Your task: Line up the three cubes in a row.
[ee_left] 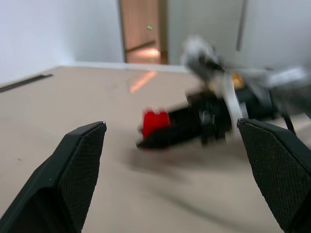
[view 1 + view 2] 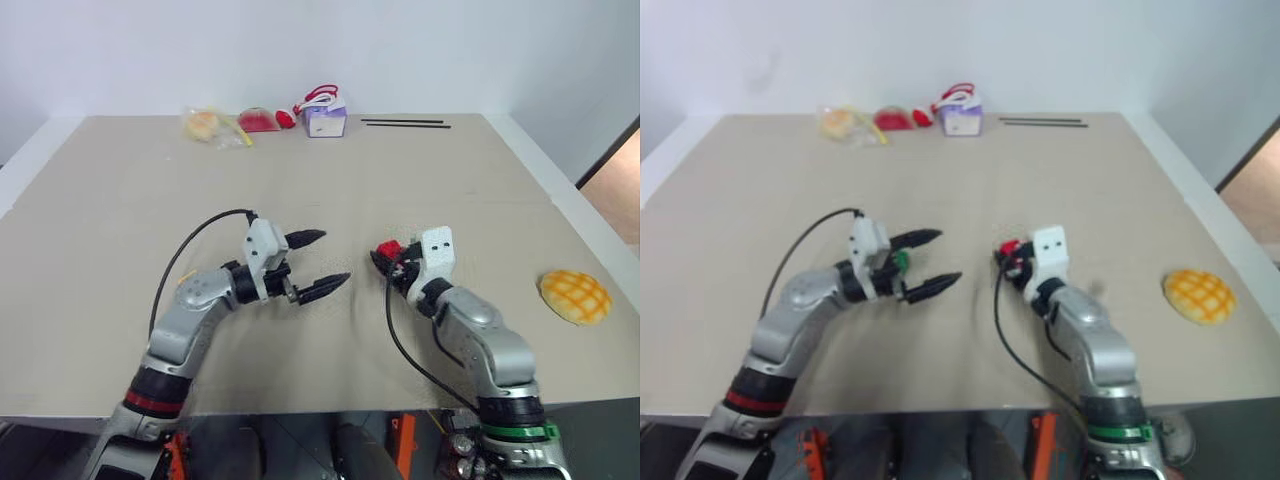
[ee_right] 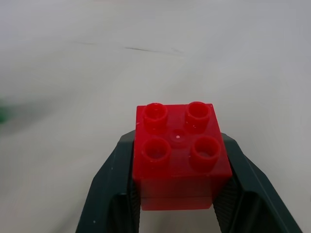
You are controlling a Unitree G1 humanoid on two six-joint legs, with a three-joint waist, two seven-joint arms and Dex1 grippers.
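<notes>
Across the beige table point(image 2: 120, 200), your right gripper point(image 3: 177, 194) clamps the red cube point(image 3: 179, 155) (studs up, ready to place), while the left gripper point(image 2: 318, 264), at nine o'clock, gapes empty beside the green cube point(image 2: 901, 260).

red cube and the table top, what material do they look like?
Red cube: looks like hard moulded plastic, smooth and slightly glossy, with crisp round studs and faint highlights on top. Table top: matte beige, no shine; faint creases suggest a cloth or paper-like cover, though the look leaves that open.
</notes>
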